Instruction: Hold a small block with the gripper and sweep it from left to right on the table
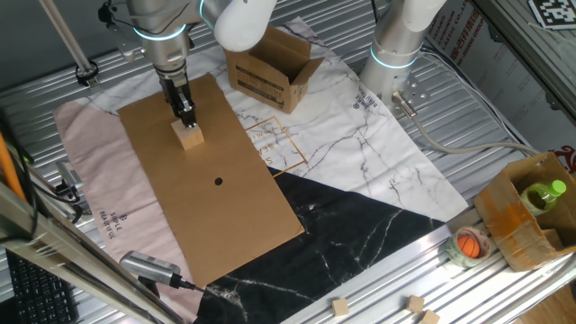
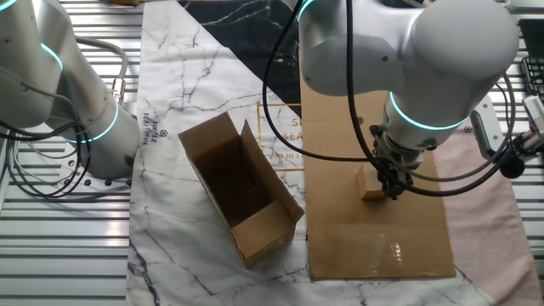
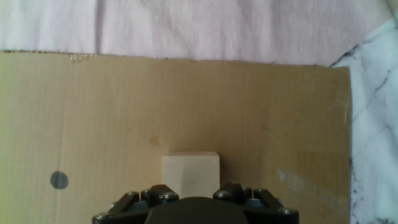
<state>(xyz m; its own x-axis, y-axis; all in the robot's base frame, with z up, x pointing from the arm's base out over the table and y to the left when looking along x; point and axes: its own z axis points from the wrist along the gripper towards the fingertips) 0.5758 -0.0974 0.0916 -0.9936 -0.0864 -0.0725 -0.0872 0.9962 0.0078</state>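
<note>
Brown cardboard sheet (image 1: pixel 211 180) lies flat across the table (image 1: pixel 504 108), over a pink cloth (image 1: pixel 85 184) and a marble-print cloth (image 1: pixel 360 144), with a black cloth (image 1: pixel 351 238) at its lower end. On the sheet's upper part stands the small block (image 1: pixel 189 136), a light tan wooden cube resting on the cardboard. The gripper (image 1: pixel 185 117) comes down on it from above, and in the hand view the block (image 3: pixel 191 173) sits below the two black fingers (image 3: pixel 140 198), which are partly open above it, not gripping it. A small dark dot (image 1: pixel 219 181) marks the sheet near its middle. An open cardboard box (image 1: pixel 270 67) sits on the marble cloth just beside the sheet.
</note>
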